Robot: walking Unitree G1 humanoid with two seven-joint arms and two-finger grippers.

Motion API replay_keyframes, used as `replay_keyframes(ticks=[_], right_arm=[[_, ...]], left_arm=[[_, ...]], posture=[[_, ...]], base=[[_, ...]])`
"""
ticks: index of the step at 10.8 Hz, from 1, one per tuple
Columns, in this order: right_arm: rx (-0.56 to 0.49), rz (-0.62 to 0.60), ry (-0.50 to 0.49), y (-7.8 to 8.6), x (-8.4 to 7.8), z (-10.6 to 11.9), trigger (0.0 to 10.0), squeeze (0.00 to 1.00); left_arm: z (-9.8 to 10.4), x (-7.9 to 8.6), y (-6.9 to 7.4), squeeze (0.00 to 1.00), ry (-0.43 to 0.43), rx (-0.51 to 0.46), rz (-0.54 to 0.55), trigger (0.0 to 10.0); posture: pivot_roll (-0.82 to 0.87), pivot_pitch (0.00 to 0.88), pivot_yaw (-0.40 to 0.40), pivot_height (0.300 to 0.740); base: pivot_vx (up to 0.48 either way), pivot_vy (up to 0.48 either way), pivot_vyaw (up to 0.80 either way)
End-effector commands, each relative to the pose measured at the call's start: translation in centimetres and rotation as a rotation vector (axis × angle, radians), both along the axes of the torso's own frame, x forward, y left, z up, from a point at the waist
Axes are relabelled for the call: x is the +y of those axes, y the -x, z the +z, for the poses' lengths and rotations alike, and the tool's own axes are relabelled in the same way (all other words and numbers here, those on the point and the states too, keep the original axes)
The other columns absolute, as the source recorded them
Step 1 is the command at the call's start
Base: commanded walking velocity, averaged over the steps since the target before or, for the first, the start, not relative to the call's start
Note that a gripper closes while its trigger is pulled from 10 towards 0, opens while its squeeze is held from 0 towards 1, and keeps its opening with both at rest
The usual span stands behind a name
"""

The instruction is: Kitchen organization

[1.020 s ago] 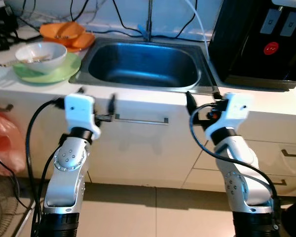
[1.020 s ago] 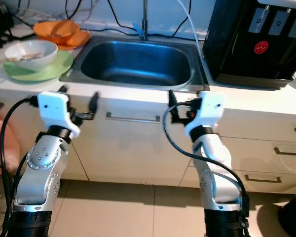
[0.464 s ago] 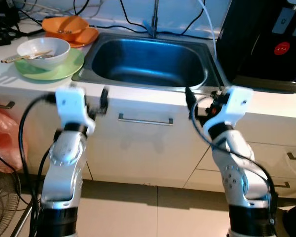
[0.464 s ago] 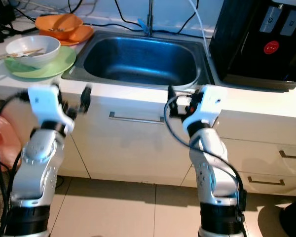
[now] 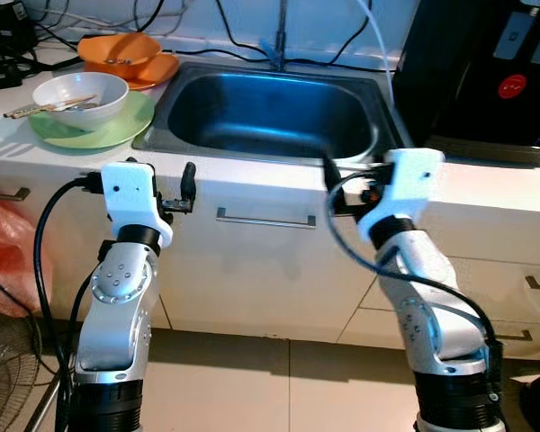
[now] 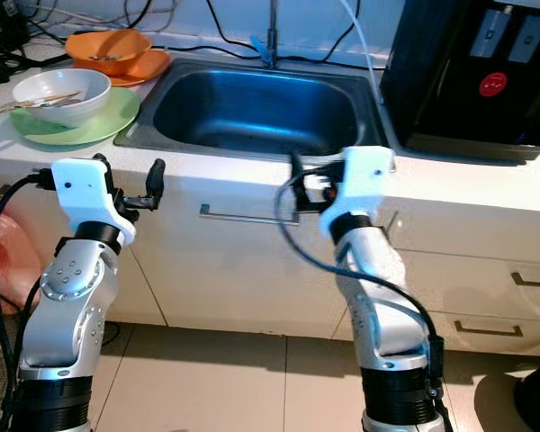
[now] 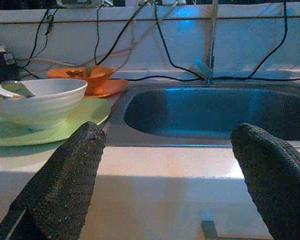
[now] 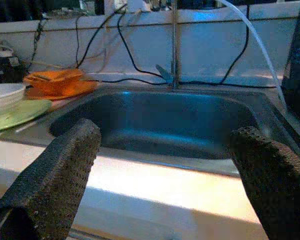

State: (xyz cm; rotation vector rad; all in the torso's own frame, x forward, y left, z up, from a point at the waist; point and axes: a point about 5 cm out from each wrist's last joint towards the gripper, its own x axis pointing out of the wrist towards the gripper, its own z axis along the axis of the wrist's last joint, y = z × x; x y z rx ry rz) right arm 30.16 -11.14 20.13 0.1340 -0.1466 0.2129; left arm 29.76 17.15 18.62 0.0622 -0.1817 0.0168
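My left gripper and right gripper hover spread apart at the counter's front edge, empty. Past them lies the steel sink. Left of it my white bowl sits on a green plate, orange dishes behind.

Both arms raised forward, left tool and right tool spread.

Head pair high, looking down; 2 wrist views counter-level, sharing sink.
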Motion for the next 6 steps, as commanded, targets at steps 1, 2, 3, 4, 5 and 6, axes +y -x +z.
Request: replay_keyframes(ticks=[1,2,3,4,5,6], right_arm=[[-0.029,-0.031,-0.019,0.1,-0.4,0.7,10.0,0.00],[-0.024,-0.054,-0.030,0.2,-0.7,0.6,10.0,0.00],[-0.012,-0.066,-0.038,0.2,-0.8,0.4,10.0,0.00],[0.004,-0.074,-0.046,0.2,-0.9,0.2,10.0,0.00],[-0.003,-0.053,-0.062,0.1,-0.9,0.3,10.0,0.00],[-0.013,-0.042,-0.061,0.1,-0.8,0.4,10.0,0.00]], left_arm=[[0.6,-0.1,0.1,0.00,0.010,-0.025,0.011,10.0],[1.0,-0.4,0.2,0.00,0.022,-0.034,-0.006,10.0],[1.3,-0.8,0.2,0.00,0.008,-0.049,-0.025,10.0],[1.5,-1.2,0.2,0.00,-0.016,-0.066,-0.040,10.0],[1.4,-1.4,0.1,0.00,-0.001,-0.048,-0.049,10.0],[1.1,-1.5,0.0,0.00,0.002,-0.037,-0.052,10.0]], posture=[[0.03,0.011,-0.046,0.740],[0.03,0.014,-0.045,0.740],[0.03,0.013,-0.043,0.740],[0.03,0.012,-0.044,0.740],[0.03,0.012,-0.044,0.740],[0.03,0.012,-0.044,0.740]], base=[[0.000,0.000,0.00],[0.000,0.000,0.00],[0.000,0.000,0.00],[0.000,0.000,0.00],[0.000,0.480,0.00],[0.000,0.480,0.00]])
